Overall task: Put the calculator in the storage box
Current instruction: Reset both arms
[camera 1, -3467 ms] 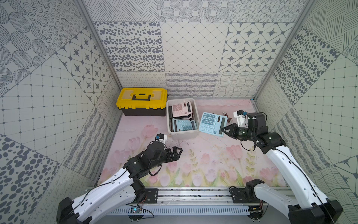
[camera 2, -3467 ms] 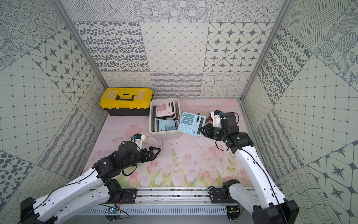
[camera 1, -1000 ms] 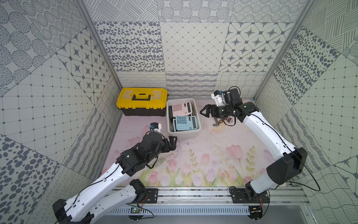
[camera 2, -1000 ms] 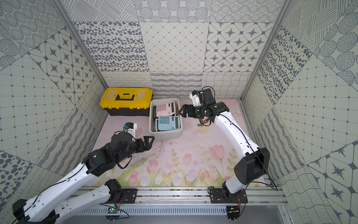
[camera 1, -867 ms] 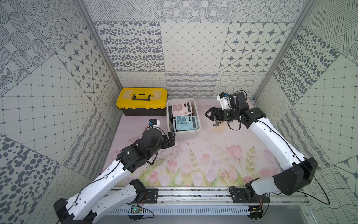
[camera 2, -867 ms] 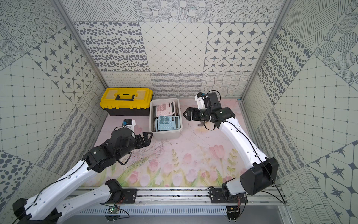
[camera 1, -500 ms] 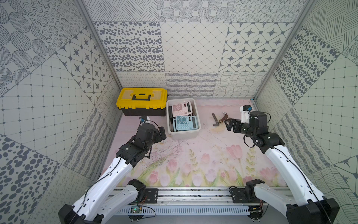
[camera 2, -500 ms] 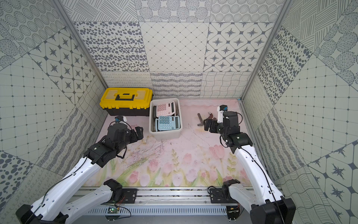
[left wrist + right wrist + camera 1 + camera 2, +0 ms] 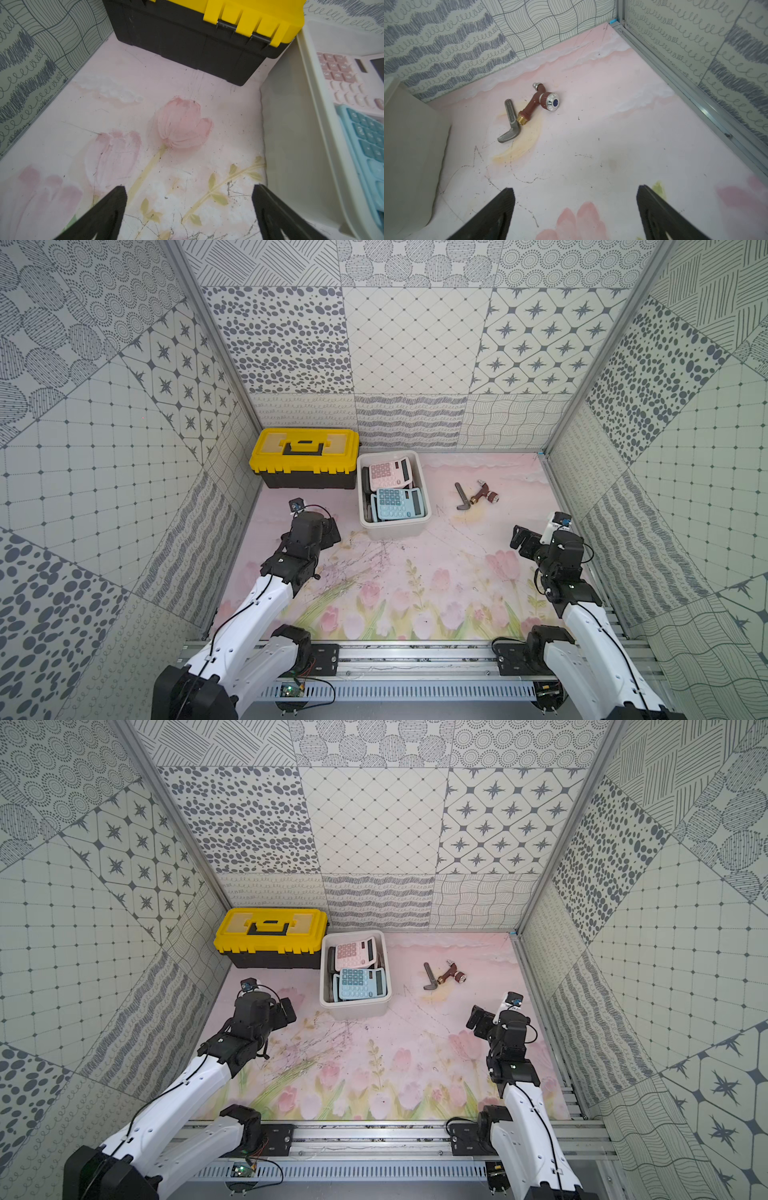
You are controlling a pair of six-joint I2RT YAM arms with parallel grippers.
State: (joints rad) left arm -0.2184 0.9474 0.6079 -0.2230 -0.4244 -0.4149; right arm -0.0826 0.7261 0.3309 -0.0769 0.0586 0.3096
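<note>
Calculator (image 9: 398,503) in box (image 9: 395,531), ahead-right of my left jaws. Both jaws spread, empty. Looks done; next: park.

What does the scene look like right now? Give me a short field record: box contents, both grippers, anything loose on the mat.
storage box: off-white tub, no lid, beside the yellow-lidded toolbox
contents: blue calculator nearer the robot, pink calculator behind it
left gripper: open, empty, over the mat next to the box
right gripper: open, empty, over the mat
loose on mat: red-brown tap, grey toothed metal piece, side by side
calculators outside box: none seen
</note>
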